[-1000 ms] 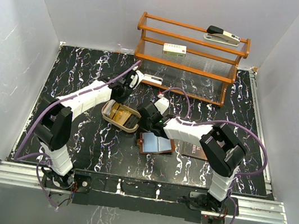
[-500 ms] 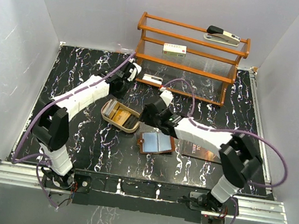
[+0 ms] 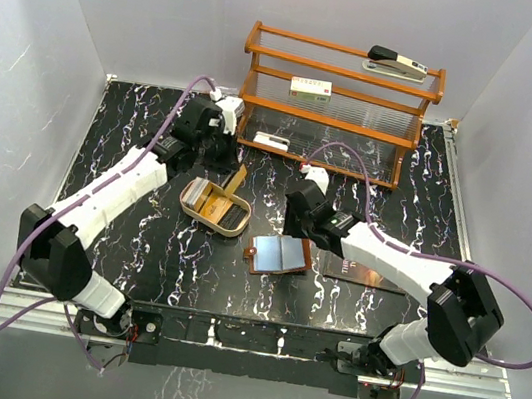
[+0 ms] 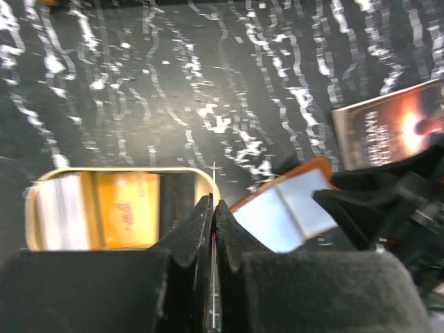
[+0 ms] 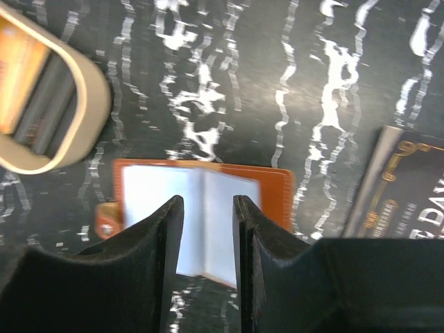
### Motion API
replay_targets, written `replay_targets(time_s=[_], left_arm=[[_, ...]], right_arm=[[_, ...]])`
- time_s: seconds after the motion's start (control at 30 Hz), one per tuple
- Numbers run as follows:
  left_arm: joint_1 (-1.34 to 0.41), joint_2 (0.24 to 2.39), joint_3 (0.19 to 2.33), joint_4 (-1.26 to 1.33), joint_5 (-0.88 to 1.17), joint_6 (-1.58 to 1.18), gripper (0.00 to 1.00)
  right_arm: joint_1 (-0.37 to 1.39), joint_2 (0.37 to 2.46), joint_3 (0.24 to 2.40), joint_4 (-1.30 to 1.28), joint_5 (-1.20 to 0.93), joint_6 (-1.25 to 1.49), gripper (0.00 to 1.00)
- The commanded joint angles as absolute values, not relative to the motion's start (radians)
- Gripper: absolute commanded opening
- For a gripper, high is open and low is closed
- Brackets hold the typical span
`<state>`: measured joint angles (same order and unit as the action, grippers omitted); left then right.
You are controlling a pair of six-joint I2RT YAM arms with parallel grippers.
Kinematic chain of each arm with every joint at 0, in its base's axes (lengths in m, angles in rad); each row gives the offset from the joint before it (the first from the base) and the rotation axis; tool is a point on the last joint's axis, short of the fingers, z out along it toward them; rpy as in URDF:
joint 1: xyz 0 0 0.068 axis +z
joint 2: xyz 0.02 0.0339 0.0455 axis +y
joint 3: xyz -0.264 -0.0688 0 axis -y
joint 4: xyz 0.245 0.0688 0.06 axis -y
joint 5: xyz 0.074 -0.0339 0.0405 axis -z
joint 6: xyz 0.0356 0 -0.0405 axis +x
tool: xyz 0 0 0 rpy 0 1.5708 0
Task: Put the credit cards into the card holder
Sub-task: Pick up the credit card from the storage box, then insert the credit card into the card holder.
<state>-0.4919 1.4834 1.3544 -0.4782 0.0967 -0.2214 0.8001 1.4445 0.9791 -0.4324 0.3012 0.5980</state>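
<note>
Brown leather card holder (image 3: 279, 255) lies open and flat on the black marbled table (image 3: 138, 240), its glossy pockets facing up and its fold running roughly near to far. The right gripper (image 5: 206, 201) hovers directly above it, jaws apart and holding nothing. The left gripper (image 3: 229, 165) is up and to the left of the holder, jaws together on a gold-orange credit card (image 3: 237, 179), which hangs tilted with its long axis pointing down.

The tan tray (image 3: 189, 210) lies just left of the holder, under the held card, and contains further cards (image 3: 213, 201). A dark booklet (image 3: 356, 270) lies just right of the holder. The right arm is nearer and may obstruct the delivery path.
</note>
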Motion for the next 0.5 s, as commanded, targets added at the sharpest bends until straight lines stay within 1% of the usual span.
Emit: replay_targets(time_s=[0.0,0.07,0.2,0.37,0.47], left_arm=[[-0.511,1.436,1.257,-0.348,0.293,-0.485,0.00],[-0.541,1.422,1.204,-0.289,0.301,-0.549,0.00],[-0.604,1.408,1.096,-0.170,0.253,-0.639,0.00],[-0.647,1.407,0.988,-0.054,0.219,-0.739,0.00],[-0.672,1.418,0.952,-0.019,0.204,-0.760,0.00]], right_arm=[[0.749,1.417,0.945,-0.479,0.355,0.523,0.31],[0.729,1.427,0.922,-0.469,0.339,0.521,0.29],[0.700,1.451,0.863,-0.434,0.309,0.537,0.24],[0.698,1.467,0.799,-0.404,0.261,0.583,0.18],[0.698,1.452,0.761,-0.407,0.257,0.616,0.17]])
